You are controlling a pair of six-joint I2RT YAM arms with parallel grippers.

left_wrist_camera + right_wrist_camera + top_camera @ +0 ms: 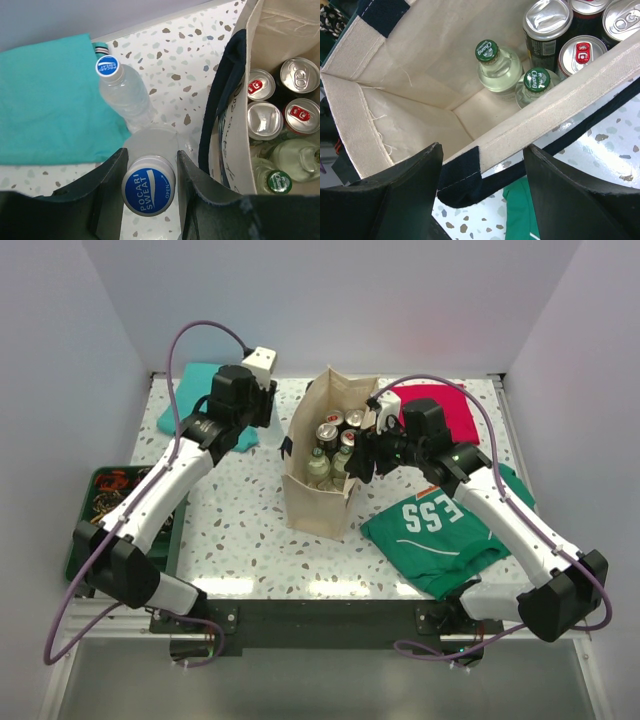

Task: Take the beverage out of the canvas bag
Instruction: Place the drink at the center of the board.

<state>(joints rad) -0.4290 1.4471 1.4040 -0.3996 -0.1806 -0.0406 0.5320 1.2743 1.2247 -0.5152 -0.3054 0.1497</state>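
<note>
Left gripper (150, 165): fingers closed around a Pocari Sweat bottle (148, 186), touching it on both sides. It is held above the terrazzo table (170, 50) just outside the canvas bag (318, 510). A second Pocari bottle (122, 95) stands beside the teal cloth (45, 100).

Right gripper (482, 150): fingers wide apart, holding nothing. They straddle the bag's near rim (545, 112) where the navy strap (465, 180) is sewn on.

Still in the bag: a Chang glass bottle (487, 51) with its twin (537, 80) just beside it, and soda cans (547, 17) packed tight behind them at the far end. The near end of the bag is bare canvas floor.

Handling, my judgement:
- Glass bottles are probably heavy for their size, rigid, smooth and breakable. I would grip the neck just under the green cap, where there is free room on the open side.
- Cans are touching each other, so there is little finger clearance. The walls dent easily, so I leave them for later.
- The bag is soft, so its walls may drag upward with a lift. Pinching the rim with the right fingers should hold it down.
</note>
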